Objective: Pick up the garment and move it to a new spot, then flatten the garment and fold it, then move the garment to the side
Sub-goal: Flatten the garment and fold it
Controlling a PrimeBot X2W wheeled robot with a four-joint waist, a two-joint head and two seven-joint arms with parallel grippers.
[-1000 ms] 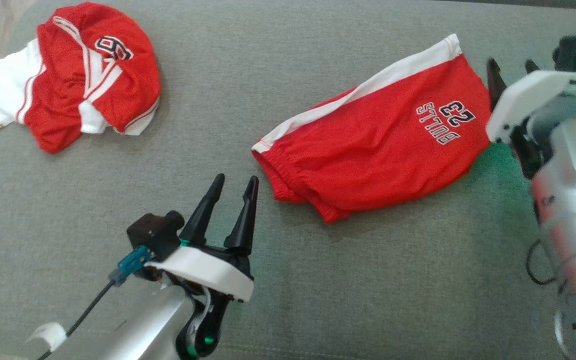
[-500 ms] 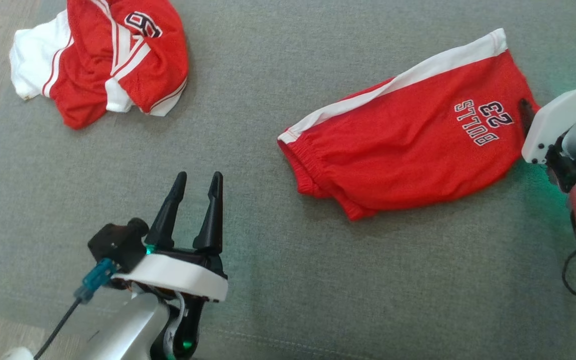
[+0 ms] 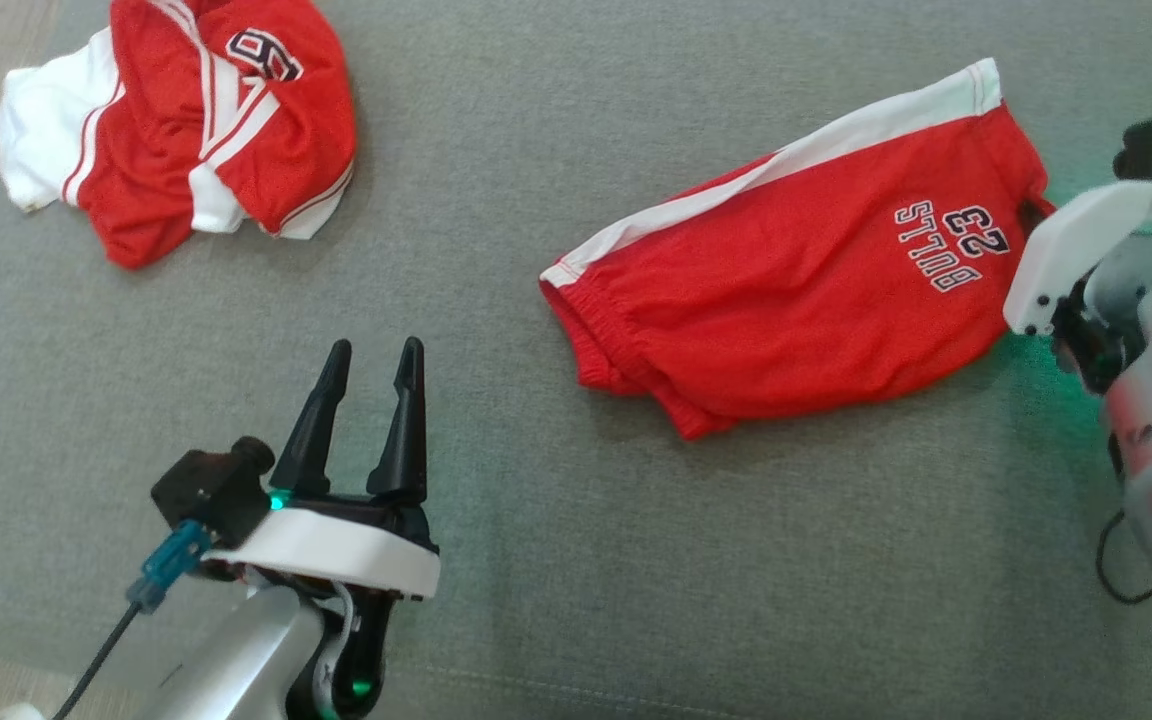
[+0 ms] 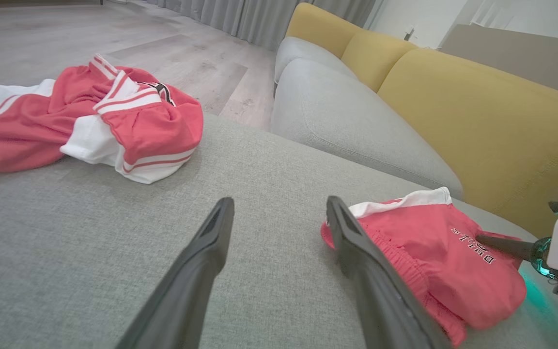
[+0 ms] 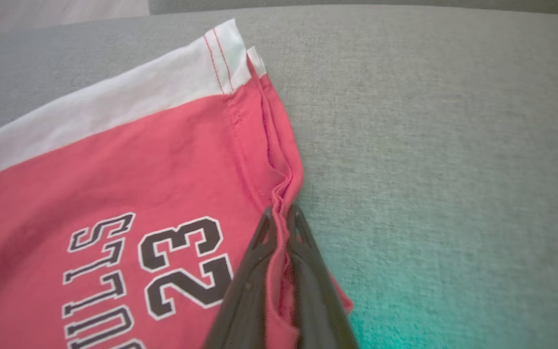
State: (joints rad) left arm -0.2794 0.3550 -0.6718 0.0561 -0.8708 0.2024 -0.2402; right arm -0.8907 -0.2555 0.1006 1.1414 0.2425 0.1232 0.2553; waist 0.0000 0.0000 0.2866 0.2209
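Shorts (image 3: 786, 290), red with a white side stripe and "BULLS 23" printed on them, lie flat on the grey sofa cushion (image 3: 536, 560), toward the robot's right. They appear to be doubled over, leg on leg.

The change is at their leg hem (image 5: 279, 165). A second ago the right gripper (image 5: 281, 215) had its two dark fingers spread apart just beyond that edge. Now they are clamped together with bunched layers of red cloth pinched between the tips, as the right wrist view shows plainly. The cloth still rests on the cushion, with no sign of lifting.

The left gripper (image 3: 374, 345) has kept its fingers parted and empty over bare cushion, short of the elastic waistband. A crumpled red and white jersey (image 3: 186, 120) lies well apart at the far left. Its slight drift across the head view is the camera's doing.

With one edge secured, the shorts look ready to be dragged or carried. A one-sided pull could undo the fold, so the idle left gripper may be needed at the waistband.
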